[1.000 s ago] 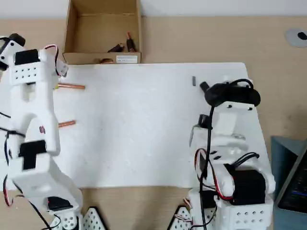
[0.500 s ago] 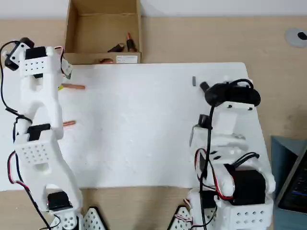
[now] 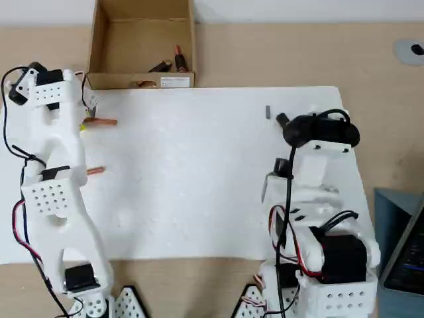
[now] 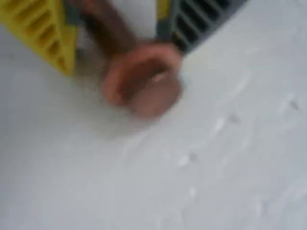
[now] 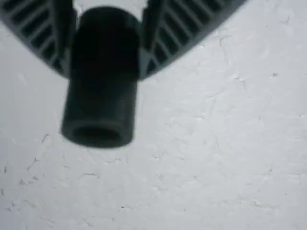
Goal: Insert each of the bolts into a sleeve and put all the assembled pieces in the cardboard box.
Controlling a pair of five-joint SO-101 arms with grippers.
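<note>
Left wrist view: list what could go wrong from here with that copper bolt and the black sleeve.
1. The left pincer straddles the copper-coloured metal bolt off-centre, with a gap on one side; closing could roll it along the white foam sheet.
2. The right pincer grips the black cylindrical sleeve by one end only, most of it sticking out, so pushing the bolt in may tilt it.

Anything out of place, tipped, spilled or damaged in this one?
Nothing stands out. One bolt lies flat on the white mat between the left gripper's jaws. A second bolt lies nearby. The right gripper holds a black sleeve, and a few pieces lie inside the cardboard box.
</note>
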